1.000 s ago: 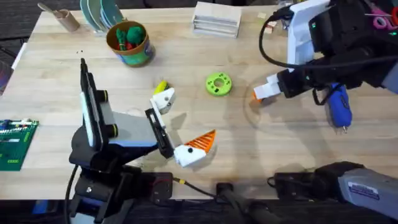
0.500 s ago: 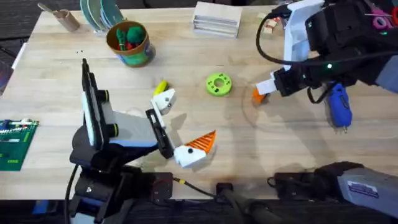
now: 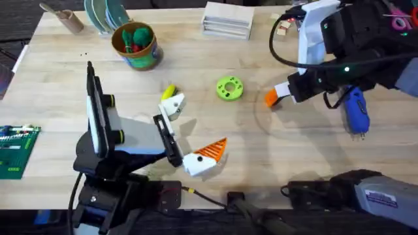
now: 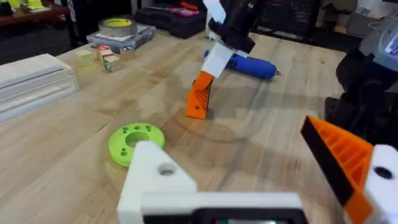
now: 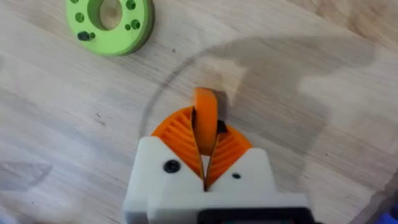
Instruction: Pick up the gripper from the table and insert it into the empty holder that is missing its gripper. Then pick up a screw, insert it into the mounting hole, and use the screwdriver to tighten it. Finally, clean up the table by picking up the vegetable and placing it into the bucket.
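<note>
Gripper wedge [image 5: 206, 118] sits pinched between our right fingers [image 5: 233, 149], closed on it, its tip touching the tabletop [image 3: 294, 143] near the green ring [image 3: 229, 87].

Robotics laboratory or workshop. A pale butcher-block tabletop [image 3: 215, 124] carries bench clutter: a green circuit board [image 3: 14, 151] at its near-left edge, a blue power screwdriver [image 3: 356, 111], a green 3D-printed ring [image 3: 229, 87], and a stack of white plates [image 3: 227, 18]. The left wrist view shows a roll of tape [image 4: 118, 27] on a box at the tabletop's far edge and, beyond the tabletop, dark equipment shelving [image 4: 292, 18].
</note>
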You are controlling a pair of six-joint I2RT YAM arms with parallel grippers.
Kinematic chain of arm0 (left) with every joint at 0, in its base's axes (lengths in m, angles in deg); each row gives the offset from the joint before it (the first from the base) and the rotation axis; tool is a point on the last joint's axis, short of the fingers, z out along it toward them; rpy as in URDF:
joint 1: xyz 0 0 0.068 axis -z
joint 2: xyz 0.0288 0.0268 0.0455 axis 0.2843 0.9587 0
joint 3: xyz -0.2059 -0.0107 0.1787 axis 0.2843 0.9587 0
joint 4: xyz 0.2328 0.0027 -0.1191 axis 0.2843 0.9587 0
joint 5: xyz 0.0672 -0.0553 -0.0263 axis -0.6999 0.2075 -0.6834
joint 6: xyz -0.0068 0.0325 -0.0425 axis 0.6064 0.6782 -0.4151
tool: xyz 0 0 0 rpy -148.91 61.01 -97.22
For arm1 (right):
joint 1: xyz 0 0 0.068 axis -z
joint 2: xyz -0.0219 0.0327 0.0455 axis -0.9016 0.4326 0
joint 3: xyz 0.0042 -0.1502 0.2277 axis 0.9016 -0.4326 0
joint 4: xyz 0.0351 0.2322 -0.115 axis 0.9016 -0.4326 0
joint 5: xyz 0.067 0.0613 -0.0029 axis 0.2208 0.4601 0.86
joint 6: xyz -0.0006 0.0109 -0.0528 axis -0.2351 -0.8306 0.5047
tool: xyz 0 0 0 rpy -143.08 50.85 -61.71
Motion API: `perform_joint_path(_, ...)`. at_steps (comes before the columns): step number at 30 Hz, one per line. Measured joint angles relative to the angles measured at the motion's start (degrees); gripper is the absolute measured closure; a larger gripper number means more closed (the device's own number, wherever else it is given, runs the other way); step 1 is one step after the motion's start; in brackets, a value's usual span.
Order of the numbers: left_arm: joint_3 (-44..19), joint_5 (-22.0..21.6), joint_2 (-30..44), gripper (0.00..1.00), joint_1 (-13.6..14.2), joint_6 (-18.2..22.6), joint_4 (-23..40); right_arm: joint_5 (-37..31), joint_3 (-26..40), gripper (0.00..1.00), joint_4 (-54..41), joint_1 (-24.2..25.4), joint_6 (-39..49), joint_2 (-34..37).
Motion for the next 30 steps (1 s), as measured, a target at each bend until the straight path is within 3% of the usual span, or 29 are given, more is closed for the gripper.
perform_joint_path(14,0.0,0.0,0.0,0.008,0.0,0.0,0.0,0.2,12.8,0.983,-12.6,0.0,-0.7,-13.8)
perform_joint_path(19,0.0,0.0,0.0,0.008,0.0,0.0,0.0,0.8,12.8,0.984,-14.1,0.0,-5.6,-29.7)
perform_joint_path(20,0.0,0.0,0.0,0.006,0.0,0.0,0.0,1.7,11.9,0.984,-13.4,0.0,-6.2,-31.6)
perform_joint_path(21,0.0,0.0,0.0,0.007,0.0,0.0,0.0,6.0,5.9,0.984,-8.3,0.0,-8.9,-36.5)
perform_joint_path(23,0.0,0.0,0.0,0.007,0.0,0.0,0.0,10.5,0.0,0.984,-0.9,0.0,-11.9,-38.3)
perform_joint_path(30,0.0,0.0,0.0,0.008,0.0,0.0,0.0,25.6,-19.3,0.985,31.3,0.0,-30.4,-36.2)
